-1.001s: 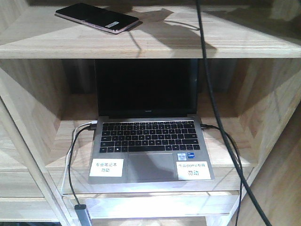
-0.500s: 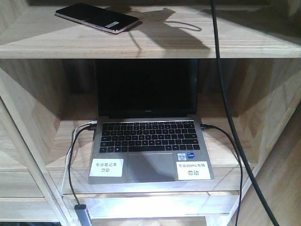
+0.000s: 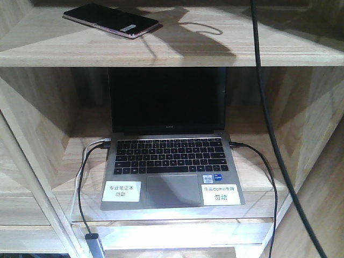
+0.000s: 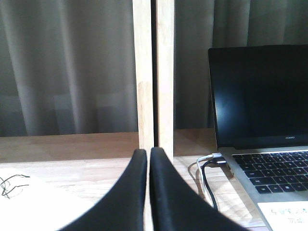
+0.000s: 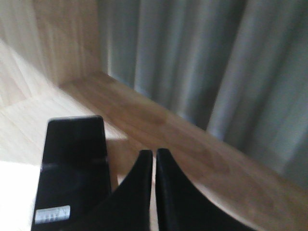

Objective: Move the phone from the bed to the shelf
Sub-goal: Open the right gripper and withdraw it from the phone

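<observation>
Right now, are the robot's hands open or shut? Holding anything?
Left gripper: shut, holding nothing.
Right gripper: shut, holding nothing; the phone lies beside it.

Your left gripper (image 4: 148, 153) has two smooth, matte black fingers (image 4: 130, 192) that curve and taper to rounded tips. Your right gripper (image 5: 154, 154) looks the same: plain black, gently curved fingers (image 5: 180, 197), no markings, screws or cables visible in either wrist view.

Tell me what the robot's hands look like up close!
Each hand, left hand and right hand, has two smooth, matte black fingers that curve and taper to narrow tips, like a beak. No markings show. A black cable hangs in front of the shelf.
</observation>
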Available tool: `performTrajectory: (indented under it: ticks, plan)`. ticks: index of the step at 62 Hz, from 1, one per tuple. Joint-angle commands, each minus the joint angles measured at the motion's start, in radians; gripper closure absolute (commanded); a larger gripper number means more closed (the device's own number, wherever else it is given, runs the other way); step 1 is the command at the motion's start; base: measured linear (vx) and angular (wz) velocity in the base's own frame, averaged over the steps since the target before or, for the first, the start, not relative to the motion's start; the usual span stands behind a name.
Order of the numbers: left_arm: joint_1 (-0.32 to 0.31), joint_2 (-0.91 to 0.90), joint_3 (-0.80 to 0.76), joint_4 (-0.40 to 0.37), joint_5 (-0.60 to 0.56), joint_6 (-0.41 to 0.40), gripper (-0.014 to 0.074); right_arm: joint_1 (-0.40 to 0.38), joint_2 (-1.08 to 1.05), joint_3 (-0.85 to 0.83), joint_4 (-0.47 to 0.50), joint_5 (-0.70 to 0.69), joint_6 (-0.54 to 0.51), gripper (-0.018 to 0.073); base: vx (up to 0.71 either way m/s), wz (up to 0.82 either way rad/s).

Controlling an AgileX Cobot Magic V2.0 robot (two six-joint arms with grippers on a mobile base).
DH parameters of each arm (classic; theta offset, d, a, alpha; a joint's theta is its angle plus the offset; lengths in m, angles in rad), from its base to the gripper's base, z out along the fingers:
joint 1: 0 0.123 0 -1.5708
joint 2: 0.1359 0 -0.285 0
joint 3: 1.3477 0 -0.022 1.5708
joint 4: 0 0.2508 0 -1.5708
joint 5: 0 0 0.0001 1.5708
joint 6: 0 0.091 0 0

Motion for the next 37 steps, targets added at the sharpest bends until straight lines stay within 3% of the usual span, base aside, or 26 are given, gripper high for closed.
performTrajectory:
  ticks: [1, 13, 19, 37]
  plan:
    - [-0.002, -0.004, -0.025, -0.009, -0.077, -0.003, 0.0596, -0.001, -0.050, -0.026, 0.024, -0.109, -0.015, 0.0563, 0.00, 0.00]
    - [-0.002, -0.004, -0.025, -0.009, -0.077, -0.003, 0.0596, -0.001, -0.049, -0.026, 0.024, -0.117, -0.037, 0.0563, 0.00, 0.00]
    - [-0.002, -0.004, -0.025, -0.009, -0.077, -0.003, 0.0596, -0.001, -0.058, 0.004, 0.036, -0.187, -0.070, 0.0563, 0.00, 0.00]
    - [-0.002, -0.004, -0.025, -0.009, -0.077, -0.003, 0.0596, -0.001, -0.226, 0.403, 0.243, -0.493, -0.285, 0.0563, 0.00, 0.00]
